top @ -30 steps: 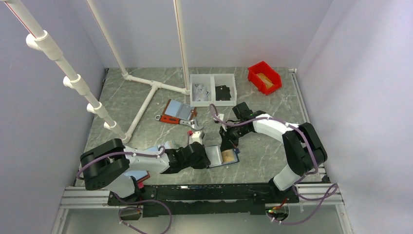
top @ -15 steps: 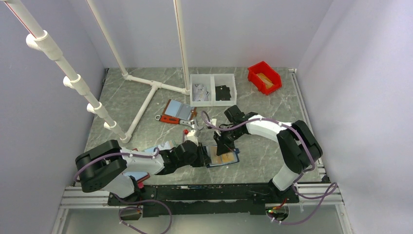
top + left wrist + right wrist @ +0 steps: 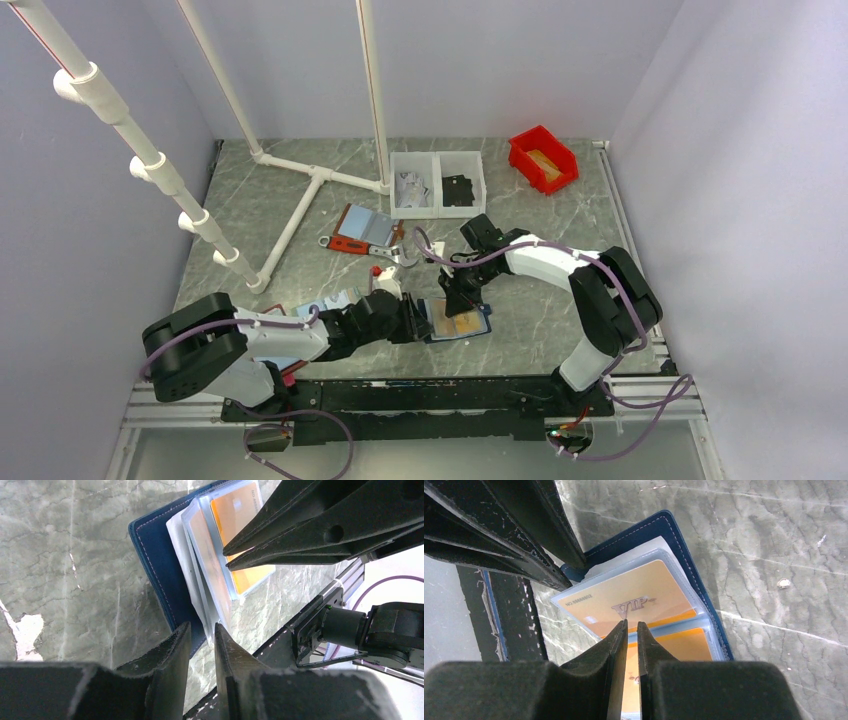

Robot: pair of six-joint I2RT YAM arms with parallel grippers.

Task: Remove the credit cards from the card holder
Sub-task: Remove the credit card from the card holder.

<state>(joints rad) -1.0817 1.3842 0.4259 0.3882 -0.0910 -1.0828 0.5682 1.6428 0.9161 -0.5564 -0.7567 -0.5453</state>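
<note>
Main worry from here: the card holder [image 3: 462,322] comes along for the ride instead of giving up a card. It's lying open on the surface [image 3: 540,230], just in front of the arm bases, and the orange credit cards [image 3: 634,597] sit in clear sleeves that look snug. If the pull comes without something pinning the navy cover, I'd expect the whole wallet to lift or skate. I can't spot the black card at all, so it may be buried under the sleeves.

Second worry is the two hands clipping each other, since they're crowded over the same small thing. A thin card could also squirt out of a shallow pinch.

Pose-wise, the left hand [image 3: 202,627] reaches in low from the holder's left side. Its fingers are a little apart with the tips at the edge of the cover, and nothing looks clamped between them.

The right hand [image 3: 631,625] comes down from the far side, pointing steeply at the top orange card. Its fingers are nearly pressed together with only a slit showing, and the tips are right on the sleeve edge. I honestly can't tell whether it has a card edge pinched or is just resting there.
</note>
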